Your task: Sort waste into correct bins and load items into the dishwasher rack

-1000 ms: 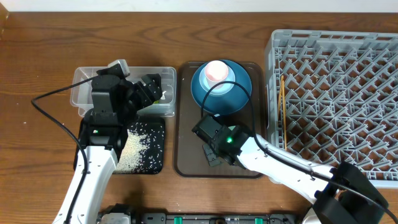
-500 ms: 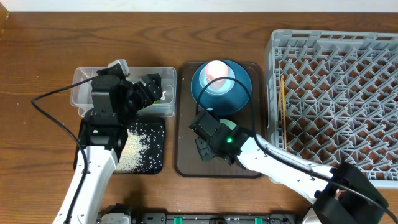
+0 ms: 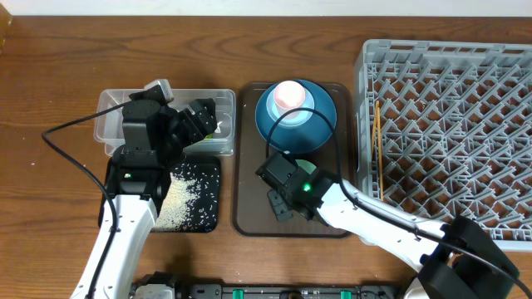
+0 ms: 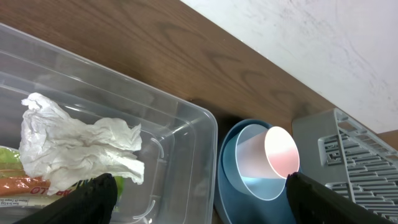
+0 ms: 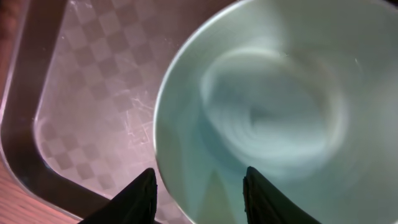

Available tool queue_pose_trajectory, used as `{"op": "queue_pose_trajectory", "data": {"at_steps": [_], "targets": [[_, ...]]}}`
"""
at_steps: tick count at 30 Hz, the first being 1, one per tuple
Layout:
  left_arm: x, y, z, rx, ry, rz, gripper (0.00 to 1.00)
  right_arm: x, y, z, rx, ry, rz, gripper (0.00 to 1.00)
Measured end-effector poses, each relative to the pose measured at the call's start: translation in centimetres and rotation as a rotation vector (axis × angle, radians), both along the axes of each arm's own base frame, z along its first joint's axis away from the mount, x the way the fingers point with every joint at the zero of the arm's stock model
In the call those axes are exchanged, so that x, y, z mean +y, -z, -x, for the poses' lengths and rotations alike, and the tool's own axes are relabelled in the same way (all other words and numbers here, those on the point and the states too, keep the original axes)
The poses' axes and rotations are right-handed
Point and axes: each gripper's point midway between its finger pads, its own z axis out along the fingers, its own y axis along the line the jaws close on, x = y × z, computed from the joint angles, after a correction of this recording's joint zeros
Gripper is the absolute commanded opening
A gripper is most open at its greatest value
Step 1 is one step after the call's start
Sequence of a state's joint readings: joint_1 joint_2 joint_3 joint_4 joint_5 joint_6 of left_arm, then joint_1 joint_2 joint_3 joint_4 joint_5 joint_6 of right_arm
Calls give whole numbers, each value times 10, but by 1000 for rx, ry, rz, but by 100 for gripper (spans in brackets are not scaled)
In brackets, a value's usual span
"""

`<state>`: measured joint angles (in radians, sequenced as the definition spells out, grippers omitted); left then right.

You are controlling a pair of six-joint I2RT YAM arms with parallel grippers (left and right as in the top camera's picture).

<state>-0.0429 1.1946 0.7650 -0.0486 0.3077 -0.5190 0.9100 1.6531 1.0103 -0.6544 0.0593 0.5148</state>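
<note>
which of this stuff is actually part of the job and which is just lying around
Job: tissue, snack wrapper, rice, clear tub, black tray, blue plate-bowl, pink cup, mint bowl, chopsticks, rack.
Lying about: brown serving tray, wooden table.

The mint-green bowl (image 5: 261, 106) is filling the space under the right hand (image 5: 199, 199), while bare brown serving tray (image 5: 81, 112) is showing free beside it. The blue plate-bowl (image 3: 320, 124) carrying a pink cup (image 3: 288, 94) is blocking the tray's far end, and the dishwasher rack (image 3: 449, 124) is walling off the right side.
</note>
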Motion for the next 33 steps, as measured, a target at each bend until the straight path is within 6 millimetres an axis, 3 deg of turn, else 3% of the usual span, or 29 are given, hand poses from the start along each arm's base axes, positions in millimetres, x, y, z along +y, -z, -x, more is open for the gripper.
{"op": "queue_pose_trajectory", "data": {"at_steps": [10,21,33], "targets": [[0,0,0,0,0,0,89,-7,18,13,41,-24,4,41],[0,0,0,0,0,0,89,6,14,5,-1,-51,-51,13],[0,0,0,0,0,0,89,1,13,5,-16,-90,-20,1]]}}
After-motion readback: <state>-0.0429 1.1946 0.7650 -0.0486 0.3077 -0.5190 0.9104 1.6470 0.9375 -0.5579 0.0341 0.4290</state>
